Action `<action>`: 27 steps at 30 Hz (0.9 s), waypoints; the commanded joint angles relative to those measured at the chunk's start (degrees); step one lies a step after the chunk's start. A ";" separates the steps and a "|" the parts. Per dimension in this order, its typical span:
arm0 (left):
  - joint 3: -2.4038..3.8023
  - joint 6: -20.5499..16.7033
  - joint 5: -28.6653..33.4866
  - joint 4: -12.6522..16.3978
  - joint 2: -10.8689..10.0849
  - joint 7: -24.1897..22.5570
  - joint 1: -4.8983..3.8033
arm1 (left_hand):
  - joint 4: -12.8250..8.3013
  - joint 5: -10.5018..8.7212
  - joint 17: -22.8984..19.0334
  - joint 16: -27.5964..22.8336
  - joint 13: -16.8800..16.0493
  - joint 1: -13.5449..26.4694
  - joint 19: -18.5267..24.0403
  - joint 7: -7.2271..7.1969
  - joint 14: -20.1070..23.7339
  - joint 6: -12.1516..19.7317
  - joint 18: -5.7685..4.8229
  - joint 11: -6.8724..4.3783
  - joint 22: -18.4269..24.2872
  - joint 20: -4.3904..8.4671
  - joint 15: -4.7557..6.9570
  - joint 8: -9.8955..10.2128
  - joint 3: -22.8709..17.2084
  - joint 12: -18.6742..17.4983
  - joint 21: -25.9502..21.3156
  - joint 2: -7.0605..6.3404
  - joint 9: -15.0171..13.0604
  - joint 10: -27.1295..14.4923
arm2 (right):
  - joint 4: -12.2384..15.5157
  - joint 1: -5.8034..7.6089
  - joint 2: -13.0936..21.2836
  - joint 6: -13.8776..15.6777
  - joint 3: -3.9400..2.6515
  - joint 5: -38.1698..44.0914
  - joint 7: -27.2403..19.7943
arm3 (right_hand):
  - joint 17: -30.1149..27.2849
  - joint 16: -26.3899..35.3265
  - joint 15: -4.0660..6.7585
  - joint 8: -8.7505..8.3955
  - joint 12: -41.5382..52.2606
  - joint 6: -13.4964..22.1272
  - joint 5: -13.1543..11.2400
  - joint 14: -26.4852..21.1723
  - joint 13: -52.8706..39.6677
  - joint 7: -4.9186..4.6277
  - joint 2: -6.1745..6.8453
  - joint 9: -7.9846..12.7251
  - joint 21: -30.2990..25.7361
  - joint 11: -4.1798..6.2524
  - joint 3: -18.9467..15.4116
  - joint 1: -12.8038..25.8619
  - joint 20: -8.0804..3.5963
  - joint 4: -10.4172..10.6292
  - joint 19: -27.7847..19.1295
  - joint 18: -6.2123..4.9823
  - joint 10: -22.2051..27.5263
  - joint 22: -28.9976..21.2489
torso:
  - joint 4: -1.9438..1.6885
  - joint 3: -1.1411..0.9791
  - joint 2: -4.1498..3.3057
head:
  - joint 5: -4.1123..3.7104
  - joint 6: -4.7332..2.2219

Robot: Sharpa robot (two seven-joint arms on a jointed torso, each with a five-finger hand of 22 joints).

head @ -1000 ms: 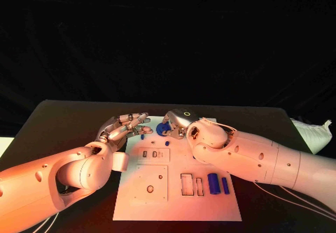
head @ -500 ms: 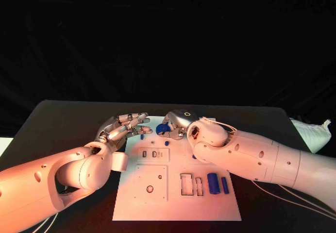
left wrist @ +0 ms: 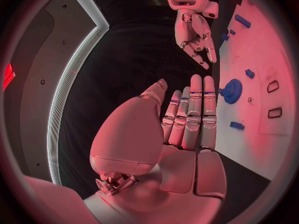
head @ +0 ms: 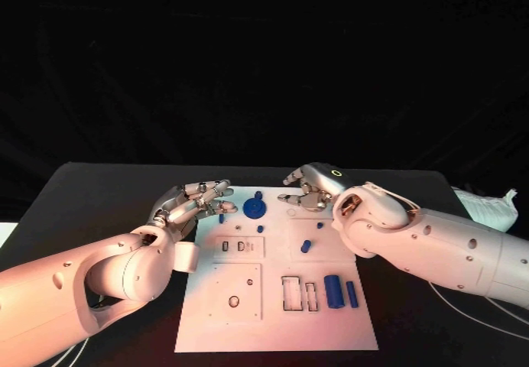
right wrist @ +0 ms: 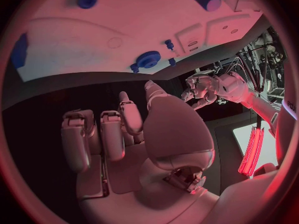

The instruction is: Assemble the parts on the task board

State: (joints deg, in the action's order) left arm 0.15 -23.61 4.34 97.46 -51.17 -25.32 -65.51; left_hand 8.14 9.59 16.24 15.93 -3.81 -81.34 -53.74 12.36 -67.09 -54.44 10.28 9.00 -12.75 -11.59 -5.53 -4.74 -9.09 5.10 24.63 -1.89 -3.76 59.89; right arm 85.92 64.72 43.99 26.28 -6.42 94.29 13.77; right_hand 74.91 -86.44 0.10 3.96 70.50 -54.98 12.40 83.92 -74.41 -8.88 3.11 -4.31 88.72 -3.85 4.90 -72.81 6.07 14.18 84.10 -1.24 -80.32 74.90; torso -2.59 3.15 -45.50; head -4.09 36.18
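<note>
Pulled back toward the far right of the task board (head: 221,321) over the last second: right hand (head: 312,189), fingers loosely curled, holding nothing. Left behind on the board's far edge: blue gear-shaped part (head: 254,206), now clear of both hands and apparently seated. Hovering just left of it: left hand (head: 196,200), fingers straight and close together, empty. Lying loose nearer the middle: small blue peg (head: 306,247), plus 2 blue cylinders (head: 334,291) by the slots at the near right. Likely meaning: gear step finished, remaining pieces yet to be placed. Beneath everything, black worktop (head: 99,199).
</note>
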 commanded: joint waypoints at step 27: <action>0.03 1.04 -0.45 -1.31 0.60 -0.43 -0.05 | -0.47 -0.09 0.13 -0.35 0.07 -0.42 0.49 0.09 0.48 0.20 -0.01 0.19 -0.08 -0.08 -0.01 0.37 -0.18 -0.46 0.22 0.06 0.05 -0.50 | -7.91 -2.81 11.19 -5.13 -0.58 -17.69 -23.20 | 9.00 -0.33 0.38 -0.21 -0.39 -0.40 -1.05 4.79 -0.12 0.11 1.71 0.24 -0.02 0.20 -1.68 -9.19 -0.22 -5.01 3.97 0.56 0.13 12.41 | 1.74 -0.47 0.46 | -0.28 -0.20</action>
State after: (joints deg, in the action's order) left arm 0.14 -23.59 4.28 96.10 -50.72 -25.31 -65.51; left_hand 7.94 9.59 16.32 15.93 -3.82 -81.34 -53.74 12.36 -67.09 -54.45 10.28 9.21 -12.74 -11.59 -5.53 -4.75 -9.28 4.82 24.63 -1.89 -3.77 59.68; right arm 78.19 62.00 55.34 23.08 -6.98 77.39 -8.10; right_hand 74.90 -86.44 0.10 3.96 70.22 -54.98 11.09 83.92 -74.66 -8.88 4.91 -4.13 88.72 -3.86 3.19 -81.55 6.07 9.55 84.10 -1.24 -80.30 74.94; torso -0.82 2.62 -45.04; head -4.35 35.88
